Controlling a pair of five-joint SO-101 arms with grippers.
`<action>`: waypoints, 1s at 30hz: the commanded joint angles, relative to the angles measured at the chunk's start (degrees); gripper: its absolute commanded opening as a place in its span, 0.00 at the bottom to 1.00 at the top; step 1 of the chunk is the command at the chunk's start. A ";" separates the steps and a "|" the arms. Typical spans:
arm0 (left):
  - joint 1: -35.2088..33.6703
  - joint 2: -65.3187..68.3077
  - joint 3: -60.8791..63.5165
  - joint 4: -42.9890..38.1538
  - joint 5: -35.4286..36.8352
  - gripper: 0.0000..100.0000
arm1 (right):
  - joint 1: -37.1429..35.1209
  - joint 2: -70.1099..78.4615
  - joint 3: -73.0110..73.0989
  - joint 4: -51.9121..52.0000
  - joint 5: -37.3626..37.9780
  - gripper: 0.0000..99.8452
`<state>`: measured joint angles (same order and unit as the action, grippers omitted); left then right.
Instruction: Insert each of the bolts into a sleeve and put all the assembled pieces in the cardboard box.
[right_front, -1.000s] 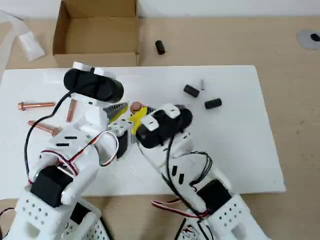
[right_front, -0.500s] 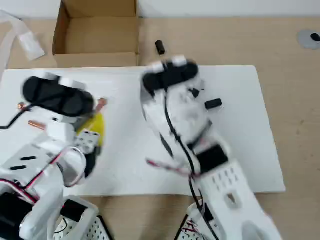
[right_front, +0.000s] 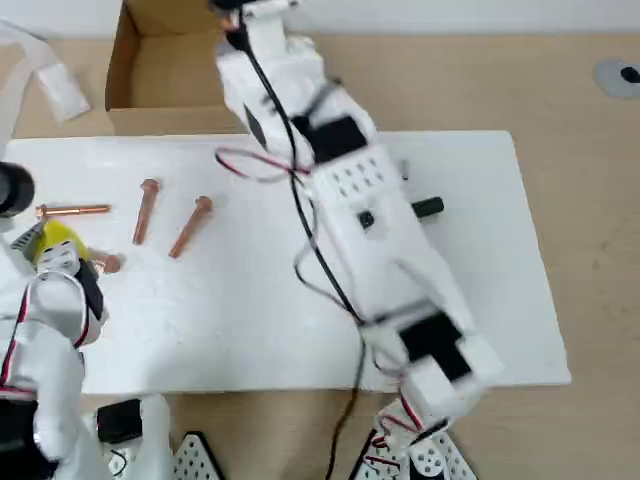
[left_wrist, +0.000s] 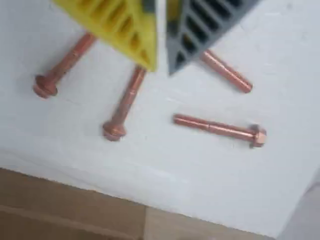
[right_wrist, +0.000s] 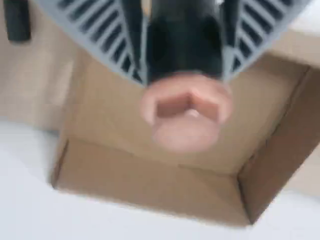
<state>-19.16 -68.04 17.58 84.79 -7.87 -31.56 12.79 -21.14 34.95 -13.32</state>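
My right gripper (right_wrist: 185, 75) is shut on a black sleeve (right_wrist: 184, 40) with a copper bolt head (right_wrist: 185, 115) sticking out of it, hanging over the open cardboard box (right_wrist: 150, 180). From above, that arm stretches across the board to the cardboard box (right_front: 190, 70), gripper (right_front: 245, 15) at the box's far right corner. My left gripper (left_wrist: 161, 64) is shut with nothing in it, just above several loose copper bolts (left_wrist: 125, 105) on the white board. Seen from overhead it (right_front: 40, 240) sits at the board's left edge near the bolts (right_front: 190, 226). One loose sleeve (right_front: 428, 207) lies right of the arm.
The white board (right_front: 480, 300) covers most of the wooden table. Another black sleeve (right_wrist: 17, 20) lies on the wood beside the box. A plastic bag (right_front: 50, 85) sits left of the box, and a grey disc (right_front: 620, 75) at the far right edge.
The right arm swung from the board's middle up to the cardboard box, carrying the sleeve with its bolt. The left arm drew back to the left edge, uncovering bolts on the board.
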 joint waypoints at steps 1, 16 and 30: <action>-1.14 -5.76 0.53 0.09 0.09 0.01 | 1.10 10.59 -19.38 -0.35 -0.35 0.01; 2.64 -36.79 25.58 -8.35 -0.18 0.01 | 2.77 56.22 -63.78 -3.52 6.42 0.01; 3.08 -36.35 25.49 -8.18 -0.18 0.01 | 4.18 62.90 -63.16 -10.46 11.78 0.15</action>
<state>-17.05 -104.35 43.08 77.14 -7.87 -28.31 77.85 -82.33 25.80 -2.07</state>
